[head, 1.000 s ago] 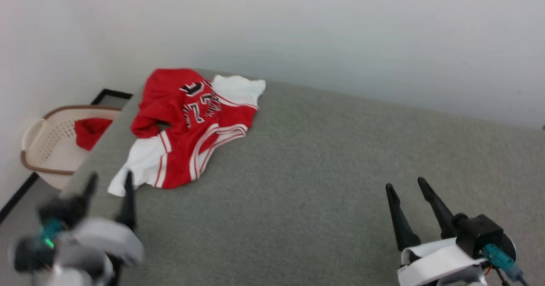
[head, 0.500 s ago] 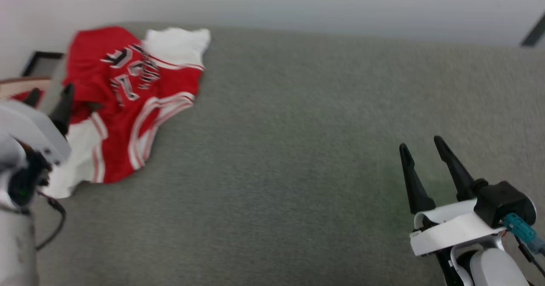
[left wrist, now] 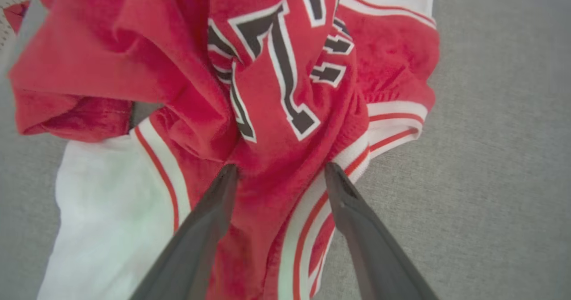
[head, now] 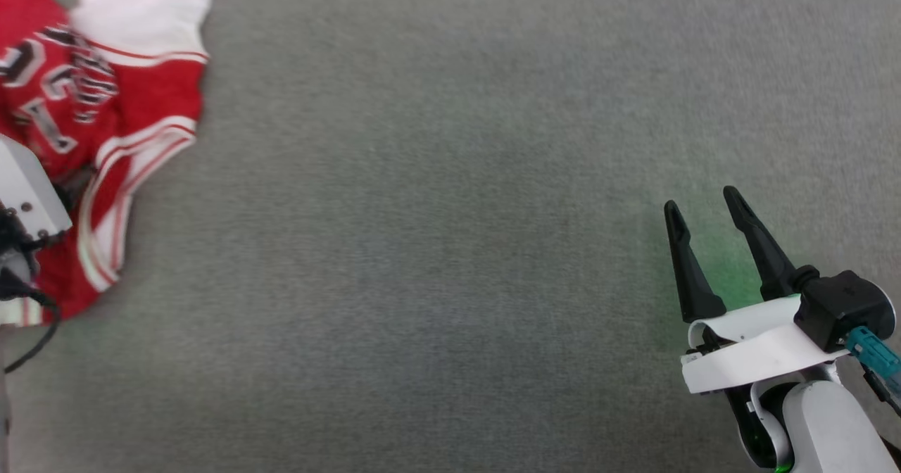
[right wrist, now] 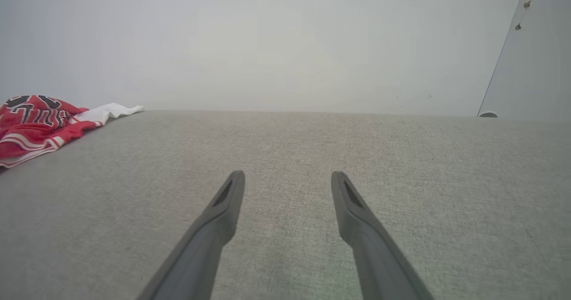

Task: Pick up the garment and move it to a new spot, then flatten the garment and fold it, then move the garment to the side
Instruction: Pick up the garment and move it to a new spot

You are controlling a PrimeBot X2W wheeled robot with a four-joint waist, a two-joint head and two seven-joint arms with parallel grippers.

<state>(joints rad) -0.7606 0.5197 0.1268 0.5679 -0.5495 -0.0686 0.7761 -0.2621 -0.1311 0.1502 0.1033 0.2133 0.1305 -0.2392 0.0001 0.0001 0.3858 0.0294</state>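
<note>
The garment [head: 105, 128], a red jersey T-shirt with white sleeves and black white-edged lettering, lies crumpled at the far left of the grey surface [head: 450, 248]. In the left wrist view my left gripper [left wrist: 279, 170] hangs open just above the garment [left wrist: 285, 112], fingertips over red cloth and striped trim, nothing between them. The head view catches a pale part of the left arm [head: 24, 191] at the left edge, over the garment. My right gripper [head: 700, 202] stands open over bare surface at the lower right, far from the garment [right wrist: 40, 121].
A pale wall [right wrist: 285, 45] rises behind the grey surface's far edge. A light panel [right wrist: 526, 59] stands at the far right of the right wrist view.
The head camera has swung down and right, so the garment sits further left and higher. The left arm has moved down over the garment. The right gripper stays open over the bare surface.
</note>
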